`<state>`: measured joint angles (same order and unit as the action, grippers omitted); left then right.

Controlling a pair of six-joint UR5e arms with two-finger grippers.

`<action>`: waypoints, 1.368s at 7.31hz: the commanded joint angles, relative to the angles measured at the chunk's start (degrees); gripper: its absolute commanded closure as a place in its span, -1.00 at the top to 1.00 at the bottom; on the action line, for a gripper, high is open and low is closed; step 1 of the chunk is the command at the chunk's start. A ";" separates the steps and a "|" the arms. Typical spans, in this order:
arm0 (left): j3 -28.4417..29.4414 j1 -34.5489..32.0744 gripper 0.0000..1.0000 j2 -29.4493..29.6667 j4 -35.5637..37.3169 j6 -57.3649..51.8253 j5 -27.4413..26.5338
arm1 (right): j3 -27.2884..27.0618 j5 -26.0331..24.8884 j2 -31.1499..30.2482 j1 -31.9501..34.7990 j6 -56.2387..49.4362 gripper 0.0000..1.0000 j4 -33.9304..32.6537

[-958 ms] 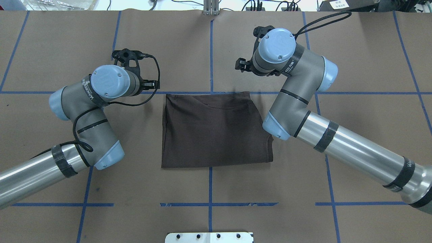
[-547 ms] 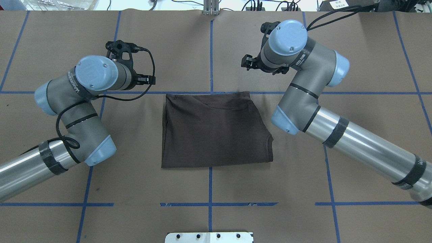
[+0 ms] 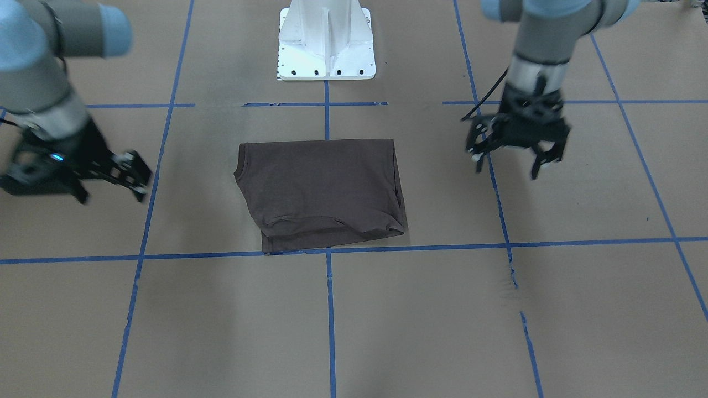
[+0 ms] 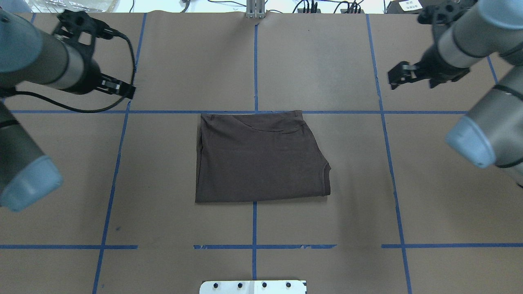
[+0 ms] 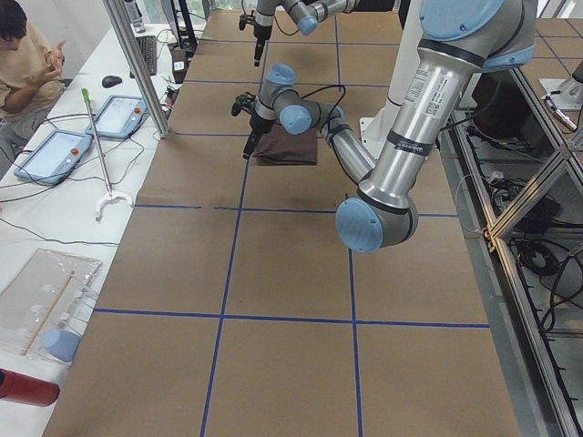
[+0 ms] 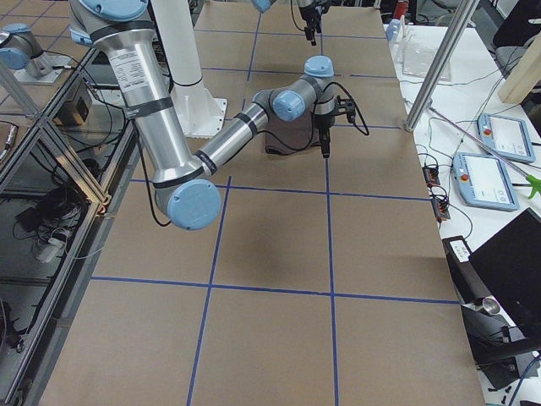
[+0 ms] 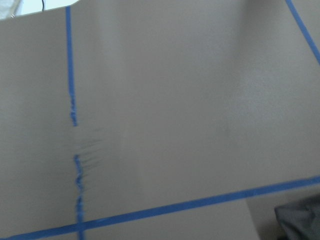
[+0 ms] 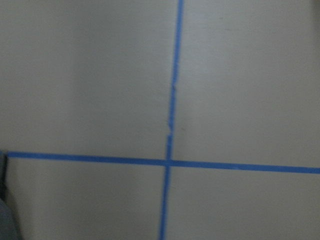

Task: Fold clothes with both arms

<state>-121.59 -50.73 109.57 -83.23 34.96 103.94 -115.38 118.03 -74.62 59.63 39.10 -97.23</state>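
The dark brown T-shirt point(image 4: 261, 157) lies folded into a rough rectangle at the table's middle, also seen in the front view point(image 3: 323, 190). One corner of it shows in the left wrist view point(image 7: 300, 220). My left gripper point(image 3: 506, 168) hangs open and empty above bare table, well off the shirt's left side; in the overhead view it is at the far left point(image 4: 122, 89). My right gripper point(image 3: 113, 193) is open and empty, well off the shirt's right side, and shows at the overhead view's far right point(image 4: 412, 77). Neither gripper touches the cloth.
Brown paper with blue tape lines point(image 4: 255, 61) covers the table. The white pedestal base point(image 3: 326, 44) stands at the robot's edge. A side table with tablets point(image 5: 55, 150) and a seated person point(image 5: 27, 64) lies beyond the far edge.
Both arms have swung outward and up from beside the shirt's far corners, left arm leftward, right arm rightward. The shirt has not moved.
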 commanded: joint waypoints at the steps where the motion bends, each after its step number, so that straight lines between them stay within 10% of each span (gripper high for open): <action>1: -6.65 -13.27 1.00 -8.37 5.62 -18.52 8.78 | -2.87 6.92 -13.23 14.75 -29.22 1.00 -4.55; 6: 10.20 -32.91 1.00 -17.44 5.10 -33.23 24.19 | 7.69 11.69 -29.25 32.02 -53.12 1.00 -4.37; 10: 10.94 -39.97 1.00 -30.45 5.09 -45.95 31.67 | 7.36 13.80 -32.43 33.54 -54.13 1.00 -4.37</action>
<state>-110.60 -89.72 82.28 -78.21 -9.56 133.33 -108.02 131.71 -106.61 93.02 -14.81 -101.60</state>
